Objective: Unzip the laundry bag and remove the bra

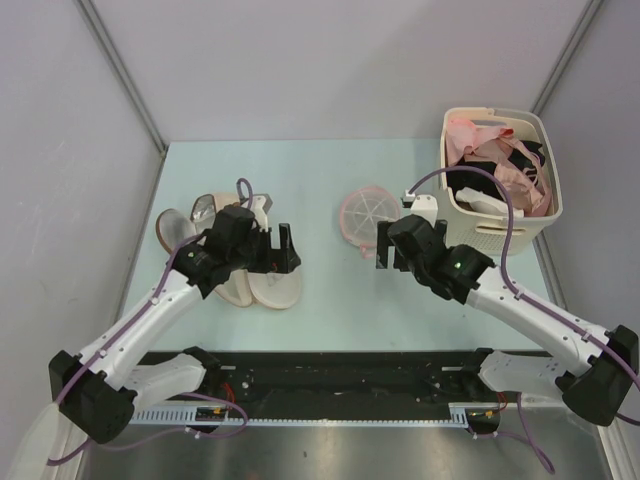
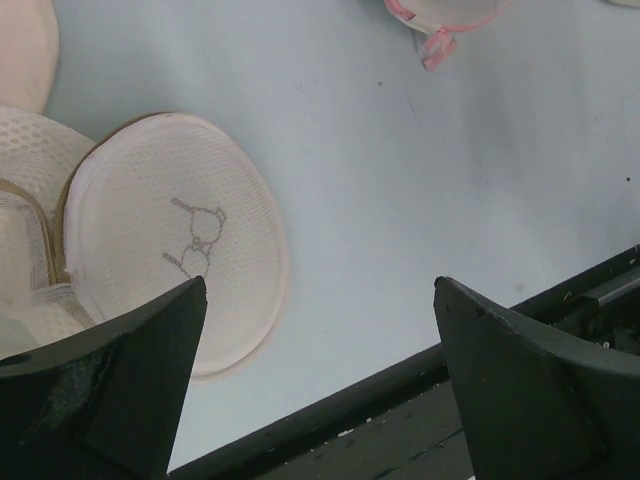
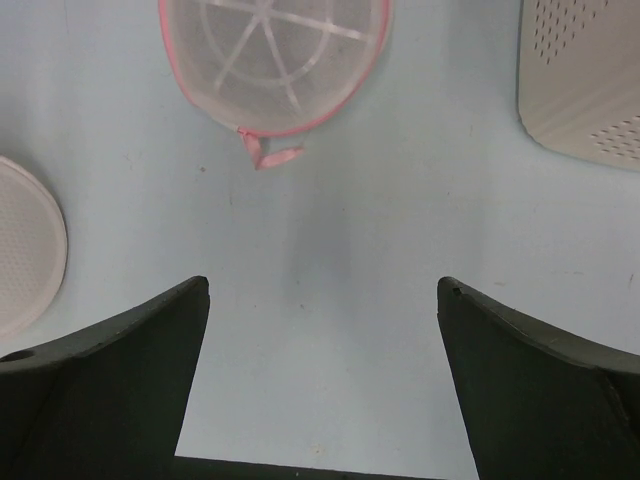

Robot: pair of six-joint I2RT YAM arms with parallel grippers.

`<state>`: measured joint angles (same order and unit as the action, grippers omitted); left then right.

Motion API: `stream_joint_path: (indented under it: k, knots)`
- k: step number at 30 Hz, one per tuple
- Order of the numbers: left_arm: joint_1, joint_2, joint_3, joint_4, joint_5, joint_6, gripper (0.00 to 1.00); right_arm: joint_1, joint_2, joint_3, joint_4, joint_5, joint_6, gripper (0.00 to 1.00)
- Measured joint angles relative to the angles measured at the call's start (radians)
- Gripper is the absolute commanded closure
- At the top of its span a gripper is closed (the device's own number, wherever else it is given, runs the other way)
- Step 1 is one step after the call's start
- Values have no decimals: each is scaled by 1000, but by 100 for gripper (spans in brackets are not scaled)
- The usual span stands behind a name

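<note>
Jaws of left tool (image 2: 320, 283) and right tool (image 3: 322, 283) gape wide, empty

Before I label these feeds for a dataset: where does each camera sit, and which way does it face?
Top external: above and behind the arms, looking down at the table; left gripper and right gripper show.
Left wrist: on the left arm, facing down at a white mesh pouch; its open fingers show.
Right wrist: on the right arm, facing down at the laundry bag and basket; its open fingers show.
Shared: both wrist views catch the laundry bag.
</note>
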<state>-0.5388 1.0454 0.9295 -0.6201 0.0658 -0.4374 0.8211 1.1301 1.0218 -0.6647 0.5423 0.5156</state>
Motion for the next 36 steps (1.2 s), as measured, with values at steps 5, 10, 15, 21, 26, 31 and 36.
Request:
stream_joint_path:
  k: [5, 10, 15, 21, 26, 31, 36]
  knots:
    - [0, 2, 0, 2, 21, 0, 0, 0, -4, -4, 5, -1, 0, 0]
    - [0, 2, 0, 3, 29, 1, 0, 0, 4, -6, 20, -21, 0, 0]
    - [0, 8, 5, 2, 46, 1, 0, 0, 22, -12, 51, -29, -1, 0]
    - [0, 14, 10, 6, 59, -1, 0, -63, 10, -152, 243, -89, -13, 0]
    - [0, 23, 10, 8, 84, -8, 0, -211, 16, -318, 454, -177, 18, 0]
    - [0, 30, 10, 8, 92, -9, 0, -255, 135, -354, 666, -177, 108, 0]
    - [0, 29, 15, 5, 93, -8, 0, -284, 324, -354, 866, -216, 197, 0]
